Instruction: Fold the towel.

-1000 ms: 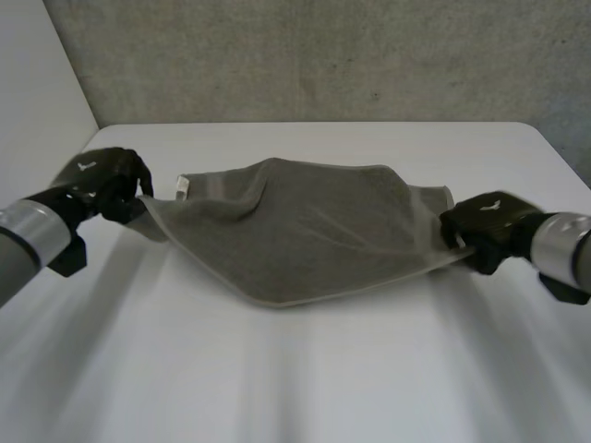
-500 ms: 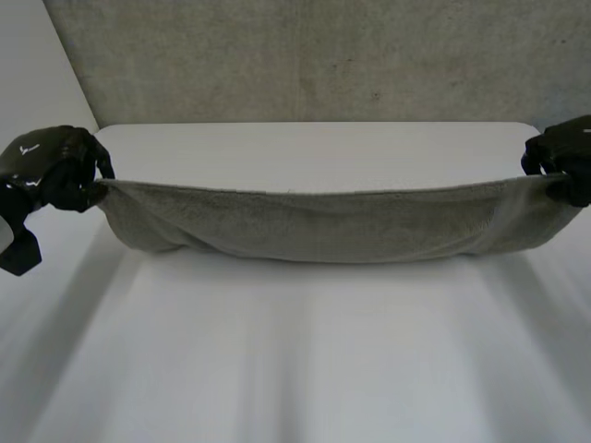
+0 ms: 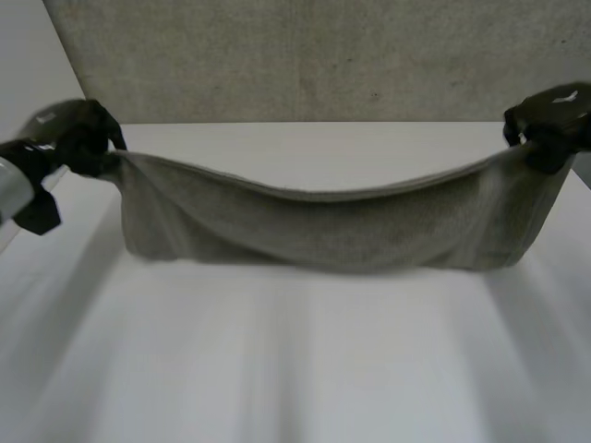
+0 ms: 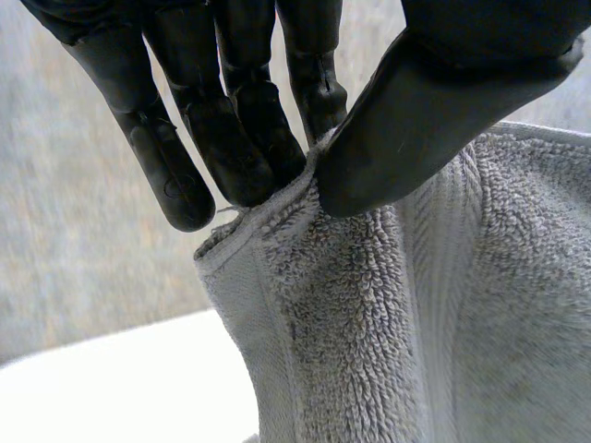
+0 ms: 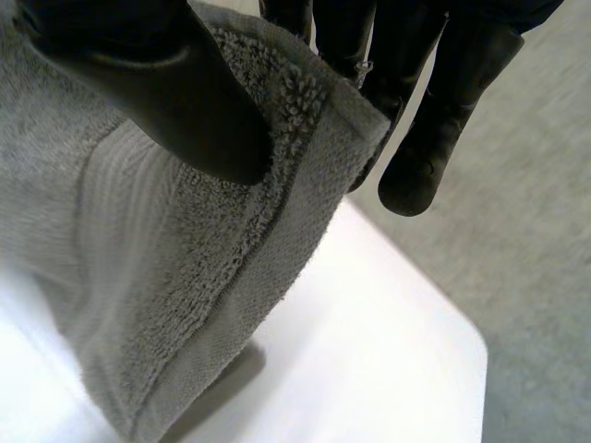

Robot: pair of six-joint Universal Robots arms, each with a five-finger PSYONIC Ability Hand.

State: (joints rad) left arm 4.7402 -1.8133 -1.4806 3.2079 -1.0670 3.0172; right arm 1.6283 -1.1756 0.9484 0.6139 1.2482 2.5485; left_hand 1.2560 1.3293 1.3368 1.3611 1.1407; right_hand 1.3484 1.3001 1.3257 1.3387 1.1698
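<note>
Over the white table (image 3: 295,360), left hand (image 3: 72,138) and right hand (image 3: 552,118) each pinch a towel (image 3: 314,226) corner.

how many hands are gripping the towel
2. The left hand pinches one top corner of the towel, and the right hand pinches the other top corner; the towel sags between them.

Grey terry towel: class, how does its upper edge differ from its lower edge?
The upper edge of the grey terry towel is pinched at each end, by the black left hand and the black right hand; the lower edge is held by neither. The upper edge sags in the middle; the lower edge runs nearly straight. Both span the gap between the hands.
</note>
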